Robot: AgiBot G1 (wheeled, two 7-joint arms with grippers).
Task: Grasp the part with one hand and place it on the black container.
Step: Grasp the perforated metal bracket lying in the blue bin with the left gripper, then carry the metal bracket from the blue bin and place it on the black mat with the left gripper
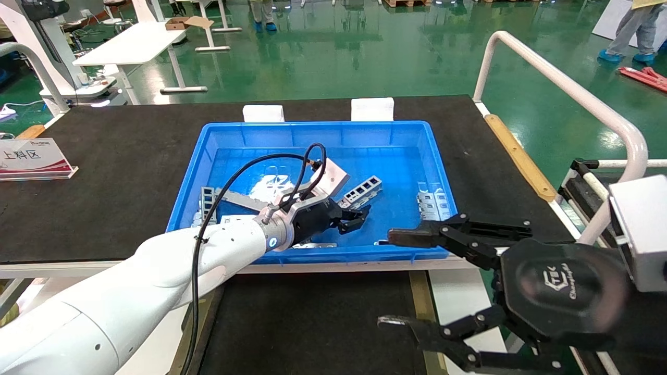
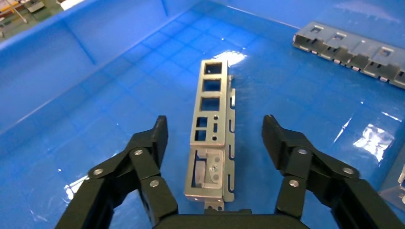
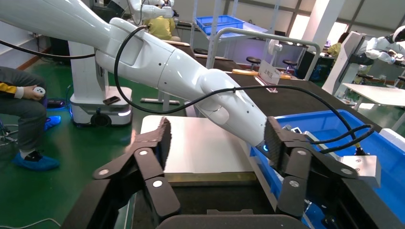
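Observation:
The part (image 2: 212, 129), a silver-grey bracket with a row of windows, lies flat on the floor of the blue bin (image 1: 208, 151); the head view shows it as the part (image 1: 363, 189) just beyond my left hand. My left gripper (image 2: 216, 126) is open and hangs low over it, one finger on each side with a gap to the metal; in the head view the left gripper (image 1: 358, 219) is inside the bin. The black container (image 1: 312, 323) lies in front of the bin between brass rails. Beside it, my right gripper (image 1: 392, 279) hovers open and empty.
More brackets lie in the bin: one at its right (image 1: 432, 204), seen too in the left wrist view (image 2: 353, 52), and one at its left (image 1: 208, 200). A white railing (image 1: 563, 88) and a sign (image 1: 31, 159) flank the table. The container's brass rail (image 3: 210, 177) crosses beneath my right gripper (image 3: 218, 131).

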